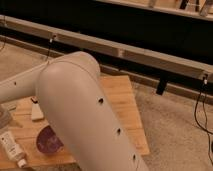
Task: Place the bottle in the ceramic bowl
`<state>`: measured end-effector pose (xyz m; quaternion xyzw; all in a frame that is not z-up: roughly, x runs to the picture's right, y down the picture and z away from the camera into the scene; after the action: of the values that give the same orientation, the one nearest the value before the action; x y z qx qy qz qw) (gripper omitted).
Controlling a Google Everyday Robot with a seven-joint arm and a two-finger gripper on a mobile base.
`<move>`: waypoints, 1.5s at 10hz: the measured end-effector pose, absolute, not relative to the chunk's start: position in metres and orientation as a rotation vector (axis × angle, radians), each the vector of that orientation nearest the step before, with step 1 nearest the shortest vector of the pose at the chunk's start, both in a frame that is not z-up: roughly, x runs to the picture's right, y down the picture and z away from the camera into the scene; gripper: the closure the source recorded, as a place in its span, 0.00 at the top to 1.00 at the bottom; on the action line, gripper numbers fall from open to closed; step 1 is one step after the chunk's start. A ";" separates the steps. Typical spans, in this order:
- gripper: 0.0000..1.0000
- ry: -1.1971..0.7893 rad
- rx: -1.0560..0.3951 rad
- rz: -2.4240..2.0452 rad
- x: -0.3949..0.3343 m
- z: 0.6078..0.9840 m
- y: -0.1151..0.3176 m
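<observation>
The slim white bottle lies on the wooden table at the bottom left, cap toward the front edge. The dark maroon ceramic bowl sits just right of it, partly covered by my arm. My large white arm sweeps across the middle of the view. The gripper shows only as a grey shape at the far left edge, above the bottle and apart from it.
A cream rectangular block lies on the table behind the bowl, with a small dark item beside it. A rail with hanging cables runs behind the table. Carpeted floor lies to the right.
</observation>
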<state>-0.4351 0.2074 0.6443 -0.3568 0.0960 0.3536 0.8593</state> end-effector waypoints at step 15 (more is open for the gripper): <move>0.65 0.130 -0.629 0.644 -0.486 0.710 0.288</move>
<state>-0.4865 0.2881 0.7096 -0.3039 0.0627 0.3108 0.8984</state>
